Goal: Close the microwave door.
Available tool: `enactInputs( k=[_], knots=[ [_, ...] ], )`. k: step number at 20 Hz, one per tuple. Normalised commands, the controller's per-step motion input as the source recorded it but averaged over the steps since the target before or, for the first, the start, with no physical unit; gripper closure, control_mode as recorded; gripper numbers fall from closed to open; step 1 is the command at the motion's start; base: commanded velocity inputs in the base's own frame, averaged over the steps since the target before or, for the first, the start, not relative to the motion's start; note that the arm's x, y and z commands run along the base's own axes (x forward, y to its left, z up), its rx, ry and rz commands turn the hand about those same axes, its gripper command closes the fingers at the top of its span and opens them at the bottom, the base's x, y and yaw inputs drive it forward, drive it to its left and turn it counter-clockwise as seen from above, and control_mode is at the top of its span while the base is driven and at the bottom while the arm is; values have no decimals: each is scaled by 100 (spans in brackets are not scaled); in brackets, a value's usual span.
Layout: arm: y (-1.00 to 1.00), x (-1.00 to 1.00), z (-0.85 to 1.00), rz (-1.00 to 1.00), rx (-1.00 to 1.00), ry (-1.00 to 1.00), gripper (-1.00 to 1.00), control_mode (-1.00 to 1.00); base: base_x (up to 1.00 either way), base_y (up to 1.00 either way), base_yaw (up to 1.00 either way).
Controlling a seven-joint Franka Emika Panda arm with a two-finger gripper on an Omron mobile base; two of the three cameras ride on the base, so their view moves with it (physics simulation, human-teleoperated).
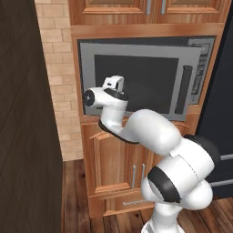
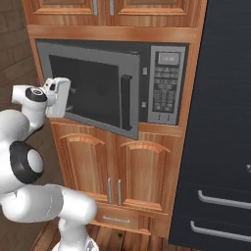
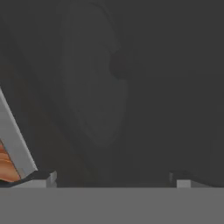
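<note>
The microwave door [image 1: 136, 77] [image 2: 93, 88] is a dark-grey panel with a black glass window and a vertical bar handle [image 1: 184, 88] [image 2: 126, 100]. It stands a little ajar, hinged at the left, with its handle edge swung out from the oven front. My gripper [image 1: 113, 83] [image 2: 67, 94] [image 3: 113, 179] is up against the left part of the door's glass. In the hand view the dark glass [image 3: 131, 87] is very close, and the two fingertips [image 3: 47, 178] stand far apart with nothing between them, so the gripper is open.
The grey keypad panel [image 2: 164, 83] sits right of the door. Wooden cabinet doors [image 2: 108, 166] are below and above it. A tall dark fridge [image 2: 220, 122] with bar handles stands at the right. A brick wall [image 1: 57, 68] and a dark panel [image 1: 22, 113] are at the left.
</note>
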Motion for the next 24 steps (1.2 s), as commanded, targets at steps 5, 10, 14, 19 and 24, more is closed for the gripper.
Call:
enactInputs(
  k=[5,10,14,19,24],
  knots=[
    [-58,29,0,9,11,-1,-100,-100,0,0,0],
    [-47,14,0,17,8,-14,-100,-100,0,0,0],
    [-21,10,0,13,2,-4,-100,-100,0,0,0],
    [-12,24,0,8,0,0,-100,-100,0,0,0],
    [-15,30,0,8,0,0,-100,-100,0,0,0]
  ],
)
